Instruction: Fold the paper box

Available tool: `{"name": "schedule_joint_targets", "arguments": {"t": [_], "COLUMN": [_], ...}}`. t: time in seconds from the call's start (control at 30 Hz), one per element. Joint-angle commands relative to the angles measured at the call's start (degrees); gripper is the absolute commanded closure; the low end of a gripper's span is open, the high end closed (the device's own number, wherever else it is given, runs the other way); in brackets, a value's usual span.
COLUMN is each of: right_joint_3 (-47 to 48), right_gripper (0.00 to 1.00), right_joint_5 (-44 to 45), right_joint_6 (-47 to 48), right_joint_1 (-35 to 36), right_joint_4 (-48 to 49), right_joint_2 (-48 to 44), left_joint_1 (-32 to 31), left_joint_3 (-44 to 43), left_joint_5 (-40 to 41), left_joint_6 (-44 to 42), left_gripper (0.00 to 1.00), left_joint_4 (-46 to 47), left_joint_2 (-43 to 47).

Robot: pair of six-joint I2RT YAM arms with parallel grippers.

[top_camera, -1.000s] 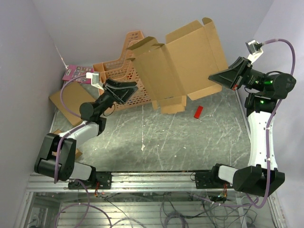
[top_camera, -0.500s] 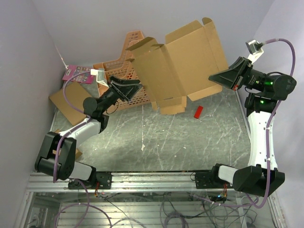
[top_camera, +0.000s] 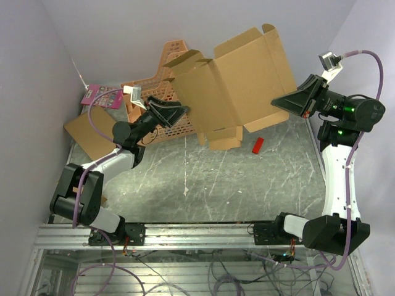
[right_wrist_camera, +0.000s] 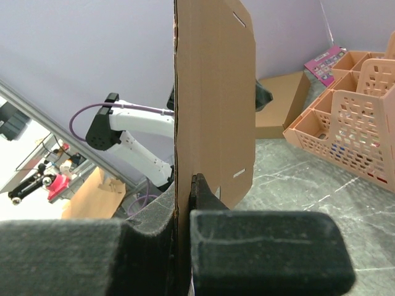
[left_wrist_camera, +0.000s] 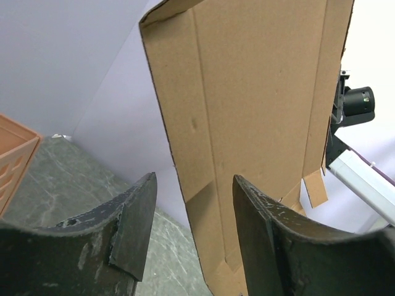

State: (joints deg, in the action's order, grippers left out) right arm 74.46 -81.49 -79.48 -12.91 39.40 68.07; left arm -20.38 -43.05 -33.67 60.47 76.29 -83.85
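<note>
The paper box (top_camera: 234, 80) is an unfolded brown die-cut sheet, hanging tilted in the air over the back of the table. My right gripper (top_camera: 276, 102) is shut on its right edge, and the right wrist view shows the sheet (right_wrist_camera: 213, 92) edge-on, pinched between the jaws (right_wrist_camera: 184, 182). My left gripper (top_camera: 184, 111) is open at the sheet's left edge. In the left wrist view that edge (left_wrist_camera: 185, 185) shows in the gap between the two fingers (left_wrist_camera: 194, 179), touching neither. Whether the edge lies inside the jaws or just beyond the tips, I cannot tell.
Orange plastic baskets (top_camera: 154, 92) stand at the back left, under the sheet's left part. A flat cardboard piece (top_camera: 92, 132) and a pink packet (top_camera: 99, 95) lie by the left wall. A small red block (top_camera: 258, 145) sits on the grey tabletop (top_camera: 216, 179).
My left arm has reached a little right to the sheet's left edge, its jaws narrowing a little. The right arm and the sheet have stayed put.
</note>
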Motion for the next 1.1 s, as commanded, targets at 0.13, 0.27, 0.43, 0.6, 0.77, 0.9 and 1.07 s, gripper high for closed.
{"name": "schedule_joint_targets", "arguments": {"t": [0.13, 0.27, 0.43, 0.6, 0.77, 0.9, 1.07], "right_joint_3": [0.09, 0.06, 0.06, -0.9, -1.03, -0.24, 2.94], "right_gripper": [1.0, 1.0, 1.0, 1.0, 1.0, 1.0, 1.0], "right_joint_5": [0.43, 0.37, 0.26, 0.44, 1.02, 1.65, 1.87], "right_joint_6": [0.04, 2.38, 4.77, 4.79, 9.15, 15.07, 24.22], "right_joint_1": [-0.26, -0.34, -0.28, 0.43, 1.21, 1.3, 1.15], "right_joint_4": [1.28, -1.54, -4.06, -3.82, -9.29, -16.38, -25.63], "right_joint_2": [-0.17, -0.1, -0.38, -0.99, -1.45, -1.49, -0.89], "left_joint_1": [-0.36, -0.4, -1.15, -5.23, -10.46, -14.68, -16.09], "left_joint_3": [-1.58, -1.98, -2.5, -6.56, -13.99, -20.12, -20.78], "left_joint_5": [-1.9, -2.14, -0.06, 10.26, 21.03, 27.26, 29.76], "left_joint_6": [1.4, 1.96, -1.39, -13.83, -19.08, -20.82, -21.88], "left_gripper": [0.56, 0.76, 0.93, 0.93, 0.93, 0.93, 0.93], "left_joint_4": [4.71, 4.86, -2.55, -30.0, -49.62, -60.29, -63.08], "left_joint_2": [-0.62, -0.34, 3.13, 10.58, 12.59, 11.98, 12.95]}}
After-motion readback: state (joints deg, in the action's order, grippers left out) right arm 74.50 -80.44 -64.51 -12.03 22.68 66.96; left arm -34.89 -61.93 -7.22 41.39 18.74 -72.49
